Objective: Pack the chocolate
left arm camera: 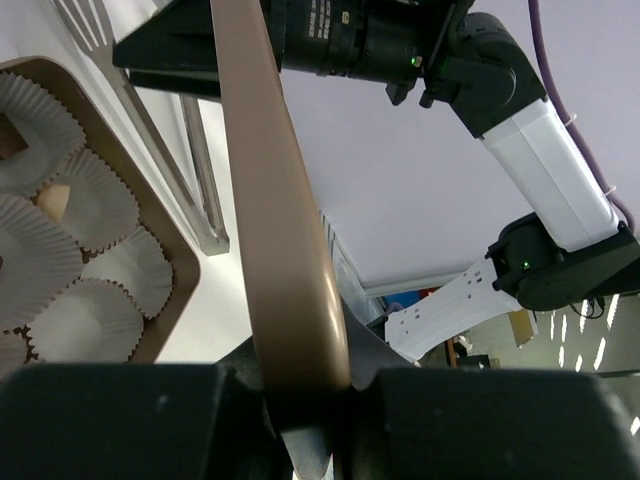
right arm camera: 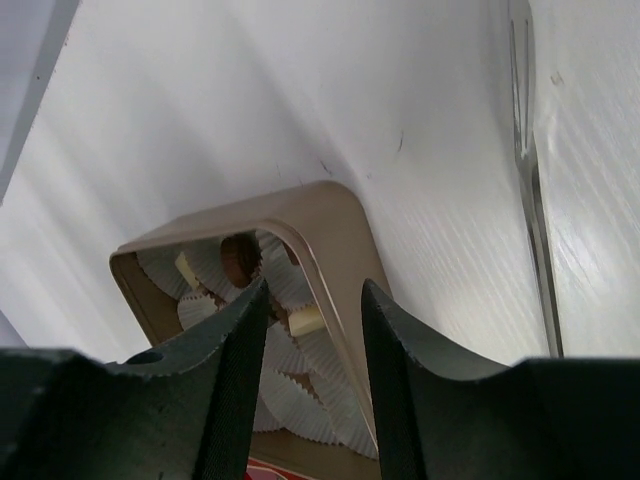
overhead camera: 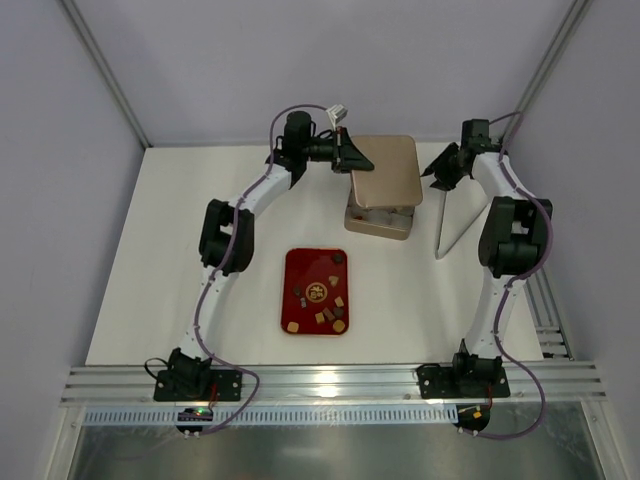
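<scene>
1. On the worktop point(overhead camera: 150, 250), the chocolate point(overhead camera: 318, 295) lies loose in the red tray point(overhead camera: 292, 262), near the tan box point(overhead camera: 380, 222).
2. Left tool point(left arm camera: 300, 400) pinches the box lid point(overhead camera: 385, 165). Right tool point(right arm camera: 315, 290) is spread beside the lid's rim.
3. Judgement: the pieces are light, rigid, smooth and easily scuffed. Grip each singly across opposite sides, gently.

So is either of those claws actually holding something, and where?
The left gripper pinches the tan lid by its rim on that arm's side; the right gripper, jaws apart, holds nothing.
</scene>
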Controlling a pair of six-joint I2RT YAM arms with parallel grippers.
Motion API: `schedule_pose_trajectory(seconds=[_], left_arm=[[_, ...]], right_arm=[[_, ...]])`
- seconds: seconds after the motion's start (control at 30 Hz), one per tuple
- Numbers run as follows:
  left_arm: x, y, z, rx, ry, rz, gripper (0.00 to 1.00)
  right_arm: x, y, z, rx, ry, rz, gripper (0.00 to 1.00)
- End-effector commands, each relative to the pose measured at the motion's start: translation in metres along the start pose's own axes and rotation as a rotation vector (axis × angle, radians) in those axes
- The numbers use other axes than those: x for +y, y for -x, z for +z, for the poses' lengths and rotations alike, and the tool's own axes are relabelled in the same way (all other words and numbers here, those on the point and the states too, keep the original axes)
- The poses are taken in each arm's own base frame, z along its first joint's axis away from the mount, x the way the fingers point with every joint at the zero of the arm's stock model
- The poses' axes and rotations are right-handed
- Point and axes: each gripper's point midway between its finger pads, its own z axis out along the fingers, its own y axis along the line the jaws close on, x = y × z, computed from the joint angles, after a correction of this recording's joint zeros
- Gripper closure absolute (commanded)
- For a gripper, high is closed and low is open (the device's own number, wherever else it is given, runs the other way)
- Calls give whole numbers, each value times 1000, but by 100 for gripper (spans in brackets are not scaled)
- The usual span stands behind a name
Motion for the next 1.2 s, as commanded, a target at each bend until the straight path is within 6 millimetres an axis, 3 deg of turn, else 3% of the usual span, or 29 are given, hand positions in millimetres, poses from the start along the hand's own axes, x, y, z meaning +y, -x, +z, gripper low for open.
schedule_pose_trajectory(seconds=[0.0,0.3,0.5,0.67,0.93,0.97,1.17], left_arm=[[-30,7,-3,2,-70,80,100],[-21,-1,-7,16,-57,58,100],[-20,-2,-16,8,-34,66,100],[-10,-3,-28,-1,-13,45,100],[-2,-3,-41,-13,3,40,100],[-2,-3,-42,-13,3,40,100],[3,-4,-50,-20,9,31,100]], right_arm=[[14,14,5,-20,2,8,56],[21,20,35,21,-5,-15,50],[41,12,48,86,59,-49,55],[46,-5,66,154,101,-71,59],[66,-24,75,212,190,-133,60],[80,-40,75,242,221,-159,60],[104,-60,76,288,312,-223,60]])
